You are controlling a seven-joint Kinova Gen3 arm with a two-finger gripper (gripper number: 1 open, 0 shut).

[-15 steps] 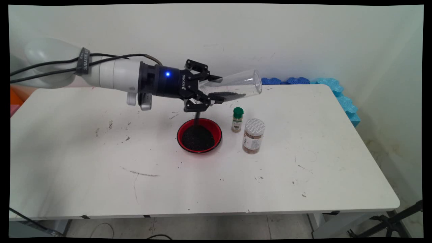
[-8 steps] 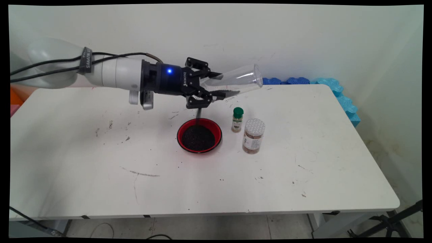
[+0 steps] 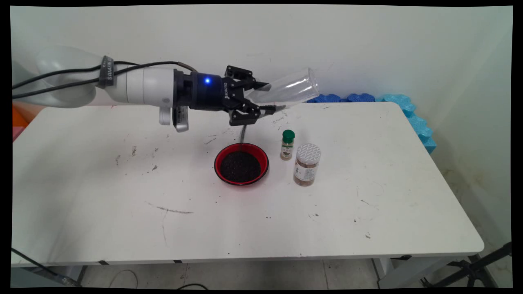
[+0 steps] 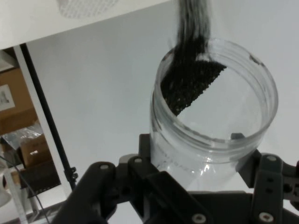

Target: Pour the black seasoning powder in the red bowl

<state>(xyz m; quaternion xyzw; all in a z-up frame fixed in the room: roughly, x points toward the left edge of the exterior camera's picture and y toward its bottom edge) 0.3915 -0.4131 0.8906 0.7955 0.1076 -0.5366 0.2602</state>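
- Grains (image 4: pixel 189 84), small and black, run in a thin stream (image 3: pixel 243 134) from the mouth of a clear plastic jar (image 3: pixel 288 86) down into a red bowl (image 3: pixel 241 163).
- End effector (image 3: pixel 261 98) is clamped on the jar near its open end, one finger (image 3: pixel 256 87) on each side; the jar lies tipped, its closed bottom raised toward the desk's far edge.
- The hand camera looks along the jar: a dark wedge of grains sits against one side of the wall, and a blurred dark streak leaves the rim (image 4: pixel 174 51).
- The bowl stands near the middle of the desk (image 3: pixel 408 196), below the end effector, already well filled with the same black grains.
- Just right of the bowl stands a small bottle with a green cap (image 3: pixel 287 144), and beside that, toward the desk's near edge, a wider jar with a perforated white lid (image 3: pixel 307 164).
- Risk, as I judge it: the stream lands close to the bowl's far rim (image 3: pixel 241 145), so a small drift toward the far edge would scatter grains on the desk.
- A steeper tilt could dump the remaining wedge at once and overflow the bowl.
- The smooth jar wall could slip or rotate in the grip if the clamp is light.
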